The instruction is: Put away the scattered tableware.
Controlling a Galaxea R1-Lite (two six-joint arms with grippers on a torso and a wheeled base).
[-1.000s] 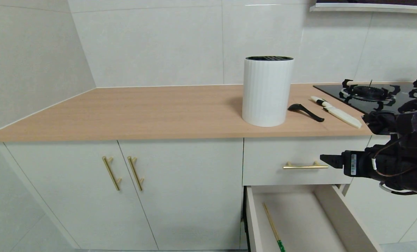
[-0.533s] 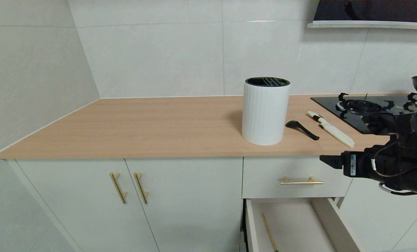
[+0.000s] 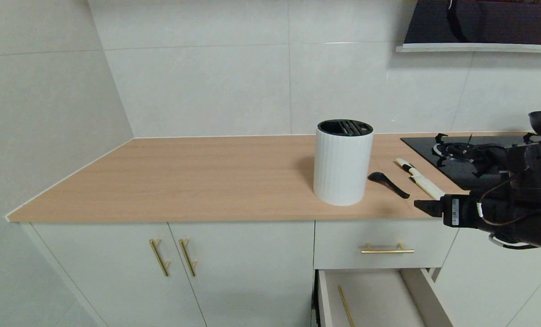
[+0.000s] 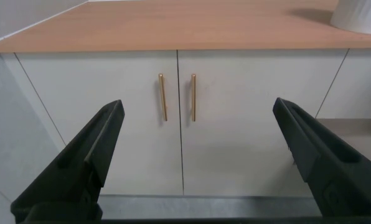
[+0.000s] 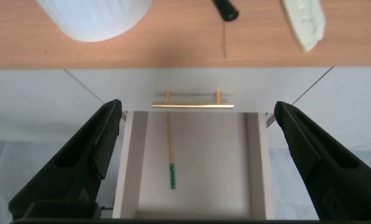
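On the wooden counter (image 3: 207, 181) a black spoon (image 3: 387, 183) and a white knife (image 3: 418, 178) lie to the right of a white ribbed holder (image 3: 343, 168). Below them the lower drawer (image 3: 415, 295) stands pulled out with a chopstick (image 3: 345, 305) lying inside. My right gripper (image 3: 427, 207) hovers in front of the counter's edge, above that drawer, near the knife's tip. It is open and empty in the right wrist view (image 5: 198, 109), over the chopstick (image 5: 170, 155). My left gripper (image 4: 198, 106) is open and empty, facing the cabinet doors (image 4: 179, 124).
A gas hob (image 3: 461, 154) takes up the counter's right end. The upper drawer (image 3: 338, 245) with its gold handle (image 3: 387, 249) is closed. Two cabinet doors with gold handles (image 3: 173, 256) are closed. Tiled walls bound the back and left.
The head camera has risen, so the whole picture sits lower. My right gripper has stayed at about the same height.
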